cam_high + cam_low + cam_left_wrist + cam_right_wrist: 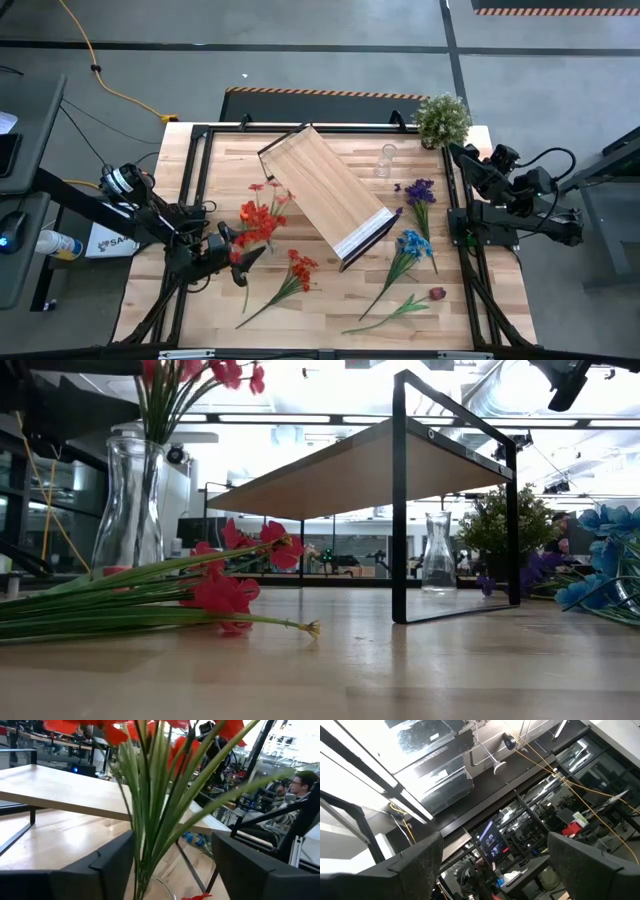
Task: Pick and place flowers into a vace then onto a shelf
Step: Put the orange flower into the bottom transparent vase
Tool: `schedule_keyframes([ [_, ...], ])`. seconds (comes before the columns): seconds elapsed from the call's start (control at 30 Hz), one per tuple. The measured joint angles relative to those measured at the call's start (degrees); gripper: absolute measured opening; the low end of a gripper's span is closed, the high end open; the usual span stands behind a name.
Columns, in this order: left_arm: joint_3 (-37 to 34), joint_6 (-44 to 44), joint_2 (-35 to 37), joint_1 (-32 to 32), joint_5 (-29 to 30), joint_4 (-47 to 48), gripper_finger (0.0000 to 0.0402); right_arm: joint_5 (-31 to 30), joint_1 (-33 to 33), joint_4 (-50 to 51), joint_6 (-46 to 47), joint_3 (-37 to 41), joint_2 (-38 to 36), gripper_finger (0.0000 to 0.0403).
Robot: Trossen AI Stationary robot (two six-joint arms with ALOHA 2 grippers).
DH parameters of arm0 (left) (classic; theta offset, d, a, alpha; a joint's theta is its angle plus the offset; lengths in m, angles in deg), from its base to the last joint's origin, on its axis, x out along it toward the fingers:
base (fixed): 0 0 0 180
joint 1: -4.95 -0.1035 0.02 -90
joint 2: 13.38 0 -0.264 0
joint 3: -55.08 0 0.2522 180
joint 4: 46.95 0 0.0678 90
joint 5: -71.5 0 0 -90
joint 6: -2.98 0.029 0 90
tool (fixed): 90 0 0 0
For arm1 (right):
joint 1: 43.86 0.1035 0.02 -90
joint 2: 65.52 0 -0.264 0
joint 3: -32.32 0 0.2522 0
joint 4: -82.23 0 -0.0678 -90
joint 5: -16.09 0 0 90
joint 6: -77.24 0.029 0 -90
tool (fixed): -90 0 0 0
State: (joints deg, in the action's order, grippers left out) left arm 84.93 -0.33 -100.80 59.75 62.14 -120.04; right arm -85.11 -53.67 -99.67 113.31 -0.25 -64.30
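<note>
Near the bench's left edge, the left gripper point(165, 865) stands apart around red flowers point(258, 222) dropped into a vase point(128, 505); it should back off straight, without snagging stems. Shelf point(325, 192) sits mid-bench; right gripper point(492, 860), apart, waits by the right edge.

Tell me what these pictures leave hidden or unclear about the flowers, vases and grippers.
- Left gripper: high view, red flowers cover its fingertips.
- Near vase: low view, base hidden behind lying stems; left wrist view shows only its rim.
- Right gripper: its wrist view shows only ceiling and the room beyond, not the bench.
- Far vase: high view, too faint for contents.
</note>
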Motion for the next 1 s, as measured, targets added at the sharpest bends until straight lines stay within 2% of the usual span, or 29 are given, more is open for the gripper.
schedule_keyframes([
  [0.13,0.00,-0.07,0.00,0.28,-0.65,-0.04,0.0317,0.13,-0.01,0.00,-0.01,-0.01,0.00,0.0344],
  [0.33,0.00,-0.05,0.45,4.56,0.54,-0.49,0.0318,0.41,-0.01,0.00,0.00,-0.01,0.00,0.0344],
  [0.63,1.44,-0.22,3.38,12.46,6.15,-0.55,0.0292,0.43,-0.01,-0.04,0.00,-0.01,0.00,0.0344],
  [0.87,6.33,-0.13,4.13,15.15,6.62,-0.48,0.0266,0.43,-0.01,-1.61,-0.02,0.00,0.00,0.0344],
  [1.0,9.92,0.03,4.13,17.07,8.89,0.07,0.0252,0.44,-0.01,-3.67,-0.02,0.00,-0.02,0.0344],
])
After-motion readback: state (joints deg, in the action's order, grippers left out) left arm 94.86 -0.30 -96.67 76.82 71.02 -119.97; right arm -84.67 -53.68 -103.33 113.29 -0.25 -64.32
